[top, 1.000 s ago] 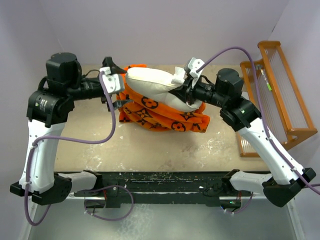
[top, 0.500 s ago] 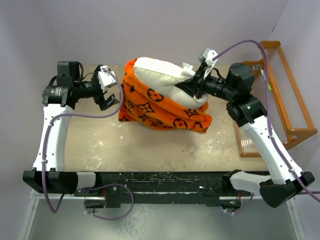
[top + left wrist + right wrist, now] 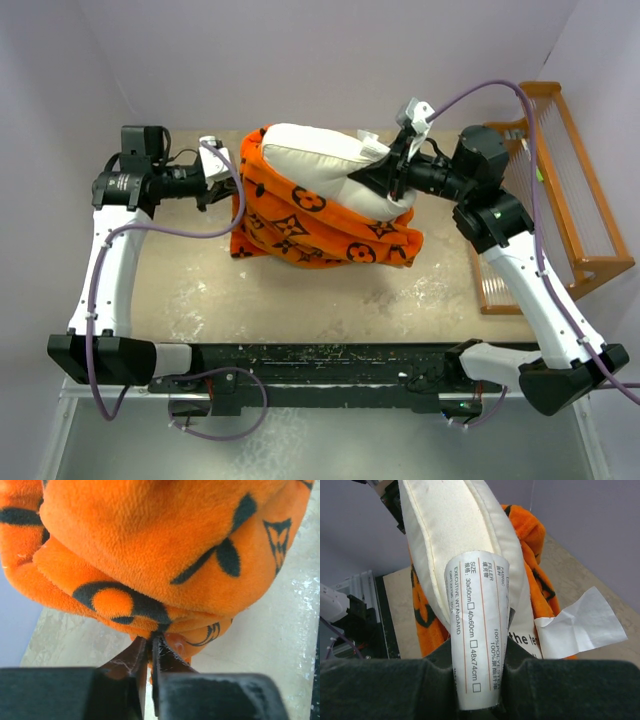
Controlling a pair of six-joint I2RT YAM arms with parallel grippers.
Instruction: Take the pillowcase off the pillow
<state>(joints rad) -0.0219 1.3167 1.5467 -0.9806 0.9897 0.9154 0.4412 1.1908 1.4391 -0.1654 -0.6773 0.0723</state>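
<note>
My right end effector (image 3: pixel 388 176) is clamped on the pillow (image 3: pixel 322 166) at its bare end. In the right wrist view the jaws of that end effector (image 3: pixel 477 656) stand either side of the printed size label (image 3: pixel 477 625) with the seam running straight away from them. A second, crumpled white tag (image 3: pixel 580 625) hangs just to the right of the jaws. From this grip the pillow's long axis points away across the table (image 3: pixel 300 292) toward my left end effector (image 3: pixel 224 188), edge-up and raised off the surface.

The pillowcase (image 3: pixel 312 226) covers the pillow's far end and hangs bunched below it, its lower folds resting on the table beneath and between the two end effectors. The pillow's top and near end are bare.

In the left wrist view the left end effector's (image 3: pixel 150 647) jaws are almost together, pinching a low fold of the pillowcase (image 3: pixel 150 540), with the rest of the cloth bulging just above the fingertips.

A wooden rack (image 3: pixel 560 190) stands well beyond the right arm.
</note>
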